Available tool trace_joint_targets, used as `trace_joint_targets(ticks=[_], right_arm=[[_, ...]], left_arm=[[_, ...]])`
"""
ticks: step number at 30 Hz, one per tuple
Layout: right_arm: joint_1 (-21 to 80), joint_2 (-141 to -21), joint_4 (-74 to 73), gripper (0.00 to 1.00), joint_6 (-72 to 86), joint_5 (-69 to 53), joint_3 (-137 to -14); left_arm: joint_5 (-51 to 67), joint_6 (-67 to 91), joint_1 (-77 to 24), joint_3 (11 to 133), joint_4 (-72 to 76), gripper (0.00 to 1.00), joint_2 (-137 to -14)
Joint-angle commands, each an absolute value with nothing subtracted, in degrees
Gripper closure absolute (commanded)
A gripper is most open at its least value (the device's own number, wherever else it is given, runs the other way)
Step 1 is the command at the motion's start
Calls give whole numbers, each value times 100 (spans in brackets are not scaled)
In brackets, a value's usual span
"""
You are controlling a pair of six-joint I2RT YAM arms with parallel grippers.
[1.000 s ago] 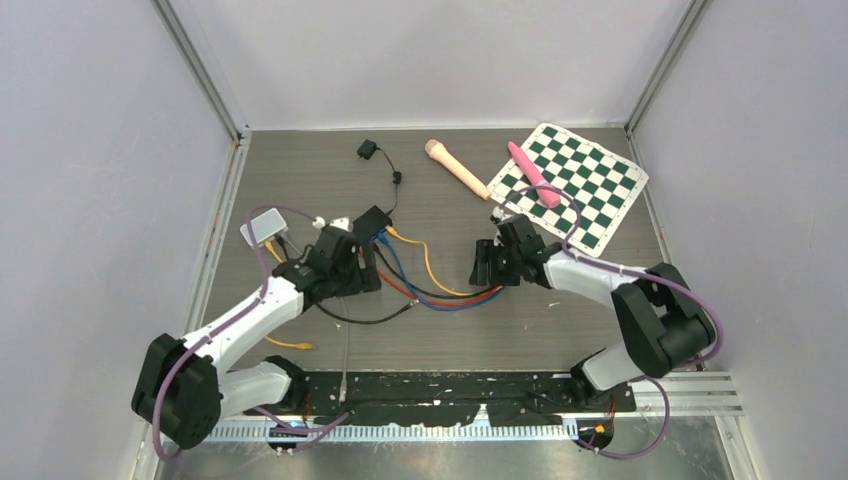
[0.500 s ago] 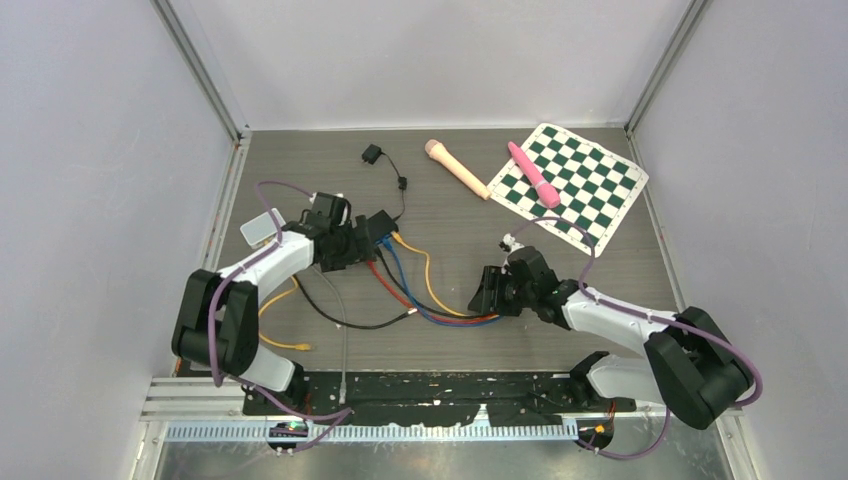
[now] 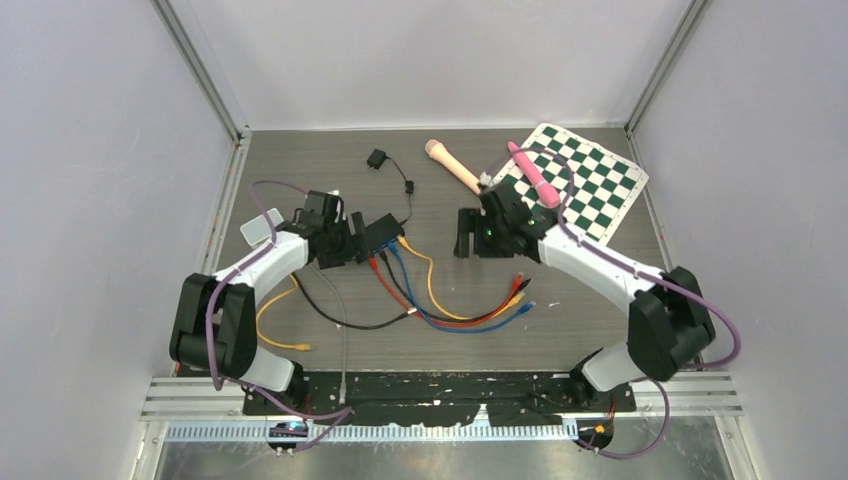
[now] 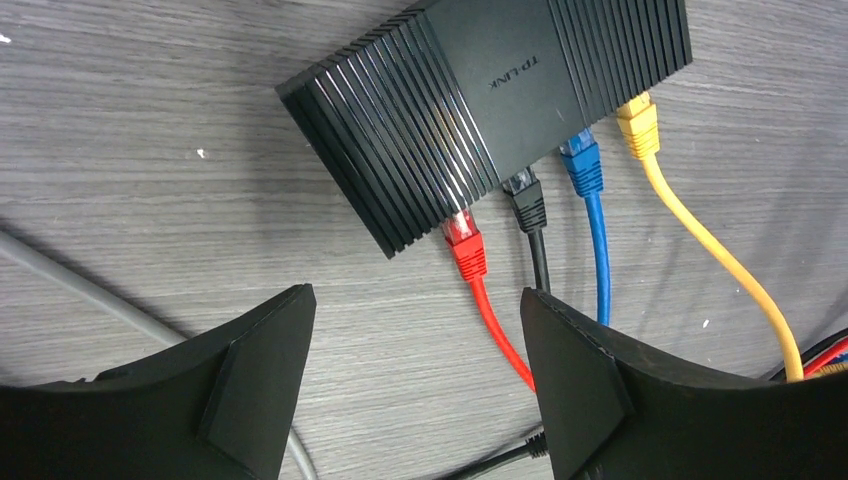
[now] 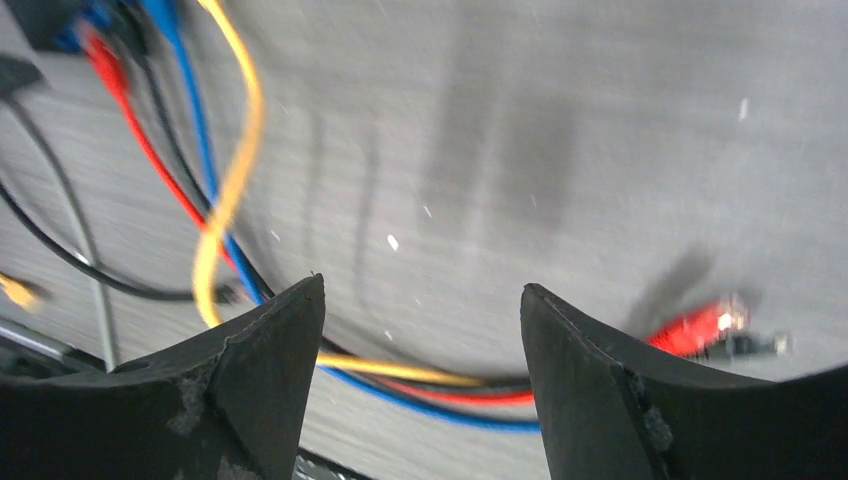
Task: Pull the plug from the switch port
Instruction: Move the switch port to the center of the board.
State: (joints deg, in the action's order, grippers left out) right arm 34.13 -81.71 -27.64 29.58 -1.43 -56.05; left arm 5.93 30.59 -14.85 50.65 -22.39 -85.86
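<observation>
The black switch (image 3: 382, 232) (image 4: 490, 90) lies left of centre on the table. Four plugs sit in its ports: red (image 4: 462, 240), black (image 4: 525, 200), blue (image 4: 582, 165) and yellow (image 4: 640, 118). My left gripper (image 3: 350, 246) (image 4: 415, 300) hovers open at the left end of the switch, left of the red cable, holding nothing. My right gripper (image 3: 463, 243) (image 5: 420, 290) is open and empty to the right of the switch, above the looping cables (image 5: 230, 170). The cables' free ends (image 3: 520, 293) lie loose on the table.
A checkered mat (image 3: 585, 185) with a pink stick (image 3: 533, 172) lies at the back right, a beige stick (image 3: 452, 165) beside it. A small black adapter (image 3: 377, 157) sits behind the switch. A grey box (image 3: 260, 228), a yellow cable (image 3: 275, 320) and a grey cable (image 3: 343, 330) lie by the left arm.
My right gripper has opened and swung back from the cables' free ends toward the switch, leaving them on the table. The left gripper has moved toward the back of the table.
</observation>
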Motion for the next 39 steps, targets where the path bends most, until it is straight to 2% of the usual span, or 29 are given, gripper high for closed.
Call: trace_joint_targets(ticks=[1,8,15,19,26,31,35,39], right_arm=[[3422,-9018,-2881,22,2642,93,-6789],[3394,-11028,-3065,26,2699,-133,-9058],[3351,-12153,-3225,29,2732,-390,-10474],[3343,-12688,-3557,29,2703,-622,-11189],[3351,-12431,-3317,30,2777,-854,-10603],[3349,-12199,-3242,30,2722,-869,-10182],[3349,-12127,-3222,30,2701,-869,-10048],[3348,-12084,-3208,30,2691,-870,-9969]], left_arm=[[712,2899,-1459,4831,-2104,22,-8074],[1015,3014,-1461,4262,-2004,24,-7400],[1606,3625,-1592,3397,-1546,26,-6731],[1578,4223,-2014,3086,-1326,26,-6599],[765,5109,-2428,2724,-1381,27,-6740],[-133,5382,-2426,2945,-2434,35,-6837],[-806,5547,-2313,3221,-3399,34,-6785],[-835,5563,-1880,3129,-3599,32,-6570]])
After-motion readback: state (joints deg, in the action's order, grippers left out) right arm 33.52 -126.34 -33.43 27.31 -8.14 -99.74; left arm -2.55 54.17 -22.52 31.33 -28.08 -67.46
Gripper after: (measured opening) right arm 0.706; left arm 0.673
